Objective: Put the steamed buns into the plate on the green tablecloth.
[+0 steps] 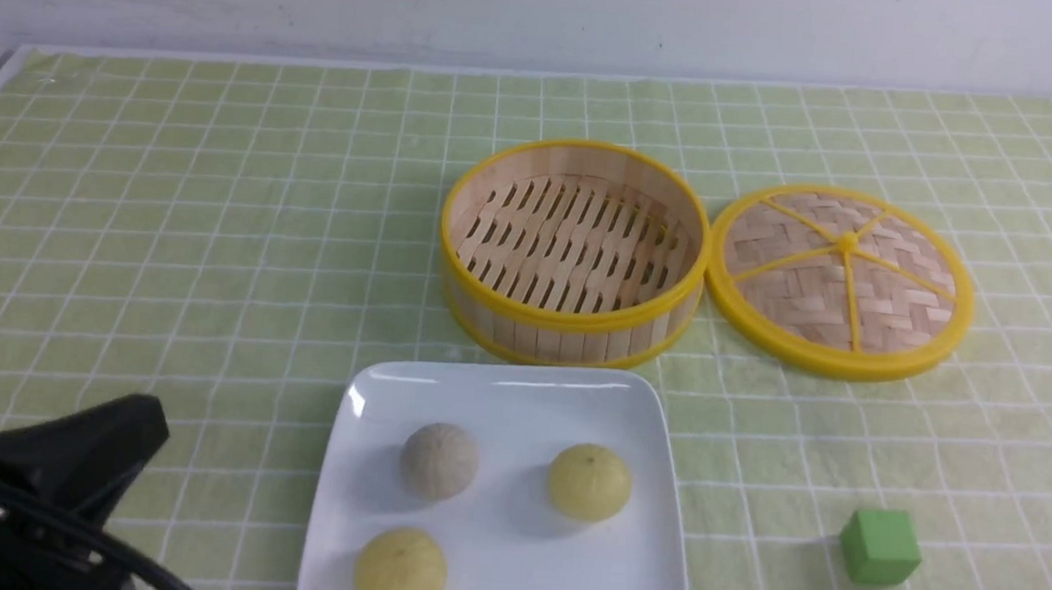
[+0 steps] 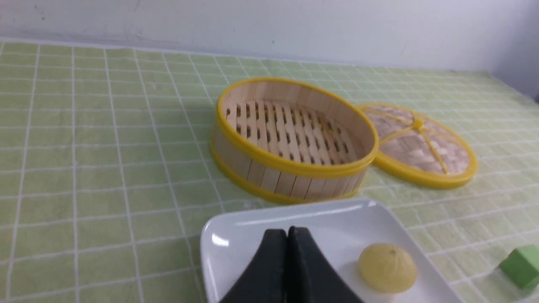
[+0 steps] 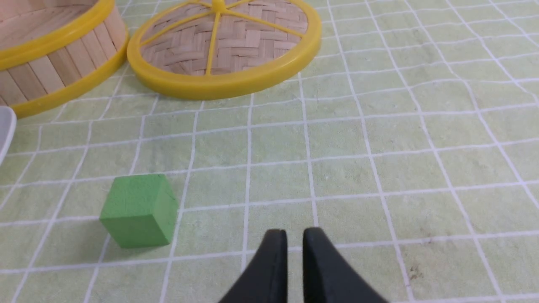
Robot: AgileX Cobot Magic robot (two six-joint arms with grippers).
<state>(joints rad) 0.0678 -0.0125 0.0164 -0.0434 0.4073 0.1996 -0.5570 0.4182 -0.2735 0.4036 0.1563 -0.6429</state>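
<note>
left gripper (image 2: 287,235) closed, empty | right gripper (image 3: 294,240) slightly parted, empty | steamed buns (image 1: 439,459) on plate (image 1: 519,387): likely soft, light; pinch gently across dome sides

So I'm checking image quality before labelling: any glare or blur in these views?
Front view: bright glare streaks on the glossy white square plate, and the left arm is blurred. Left wrist view: the same plate glares. Right wrist view: soft, even light.

The plate (image 1: 356,468) runs off the front view's lower edge, clipping the nearest yellow bun (image 1: 400,571). The left arm (image 1: 21,491) shows only partly (its jaws visible there); the right arm lies wholly outside that view.
</note>
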